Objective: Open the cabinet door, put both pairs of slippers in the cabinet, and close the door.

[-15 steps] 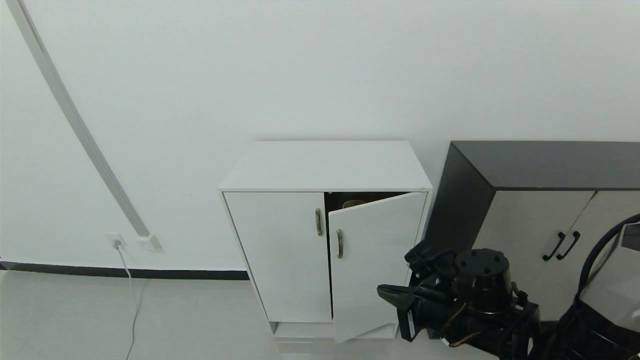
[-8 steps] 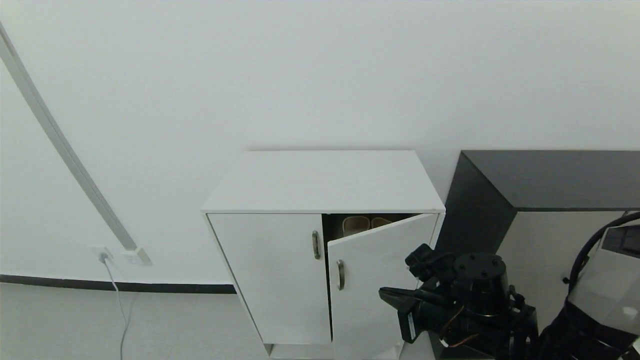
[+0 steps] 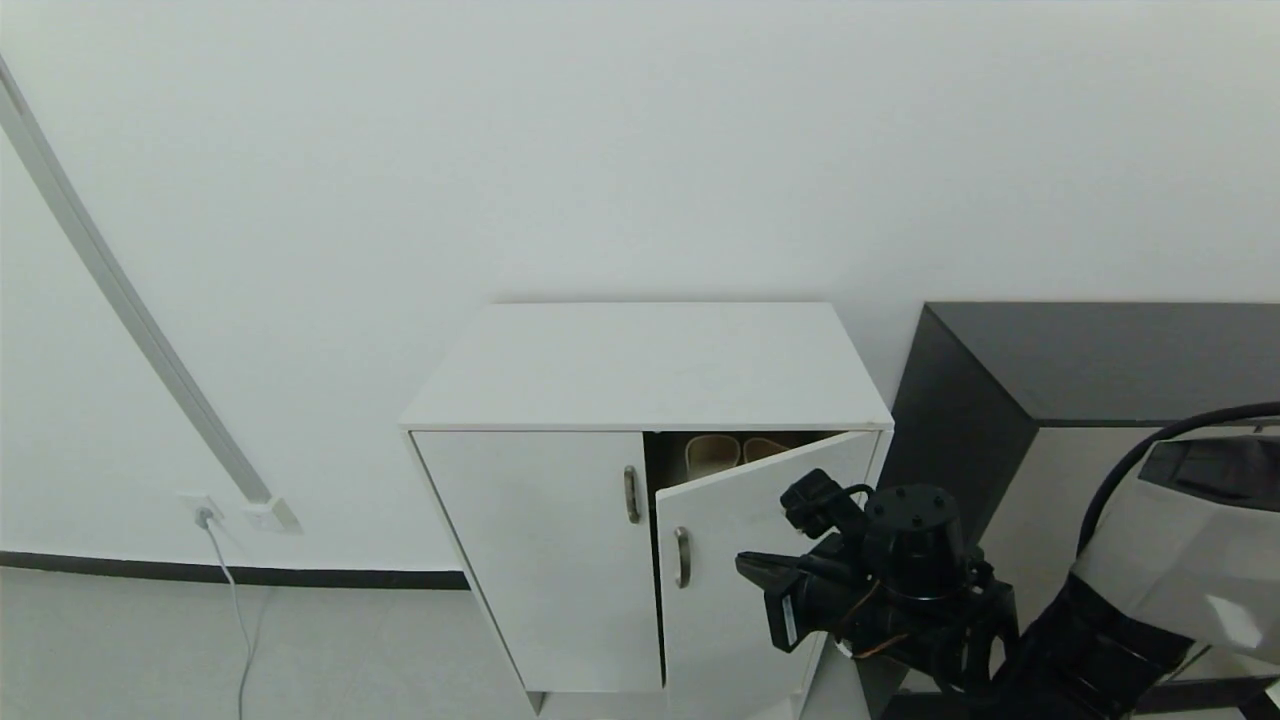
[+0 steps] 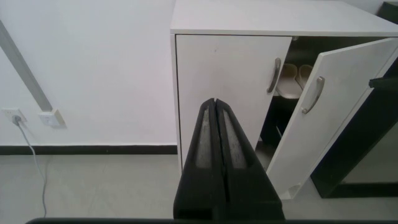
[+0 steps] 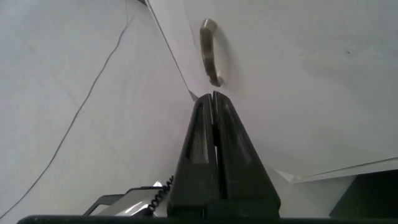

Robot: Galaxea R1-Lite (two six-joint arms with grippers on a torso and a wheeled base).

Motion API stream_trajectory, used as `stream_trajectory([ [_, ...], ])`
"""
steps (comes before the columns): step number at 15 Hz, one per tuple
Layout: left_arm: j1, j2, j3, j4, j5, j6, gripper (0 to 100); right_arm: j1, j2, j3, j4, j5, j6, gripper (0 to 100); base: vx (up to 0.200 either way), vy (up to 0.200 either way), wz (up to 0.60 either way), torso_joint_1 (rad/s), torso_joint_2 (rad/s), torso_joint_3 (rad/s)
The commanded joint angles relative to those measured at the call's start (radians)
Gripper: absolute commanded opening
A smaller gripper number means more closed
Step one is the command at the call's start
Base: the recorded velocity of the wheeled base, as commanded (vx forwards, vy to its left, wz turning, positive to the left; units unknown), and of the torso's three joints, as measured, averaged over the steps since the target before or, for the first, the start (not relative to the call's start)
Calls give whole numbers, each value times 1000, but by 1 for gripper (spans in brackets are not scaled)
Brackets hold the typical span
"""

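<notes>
Closing step, by the look of it. White cabinet (image 3: 650, 365) against the wall, right door (image 3: 745, 500) ajar, slippers (image 3: 712, 453) already on the shelf inside. Press the door panel with the right gripper (image 5: 214, 98), pinched shut and empty, just beside the handle (image 5: 211, 53); push squarely near the free edge until flush with the left door (image 3: 535, 560). Left gripper (image 4: 216, 104) likewise closed on nothing, well back. Black cabinet (image 3: 1090, 355) close by the hinge side: mind the arm there. Wall socket (image 3: 205, 508) well apart, no concern.
</notes>
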Motion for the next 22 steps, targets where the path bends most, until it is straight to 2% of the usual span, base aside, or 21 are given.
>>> stream_trajectory([
  [1, 0, 1, 0, 0, 0, 0, 0, -9, 44, -46, 3, -20, 0, 0, 0, 0, 0, 0, 0, 0],
  [11, 0, 1, 0, 0, 0, 0, 0, -69, 147, -178, 33, -23, 0, 0, 0, 0, 0, 0, 0, 0],
  [15, 0, 1, 0, 0, 0, 0, 0, -95, 161, -255, 112, -23, 0, 0, 0, 0, 0, 0, 0, 0],
  [22, 0, 1, 0, 0, 0, 0, 0, -118, 219, -379, 175, -24, 0, 0, 0, 0, 0, 0, 0, 0],
])
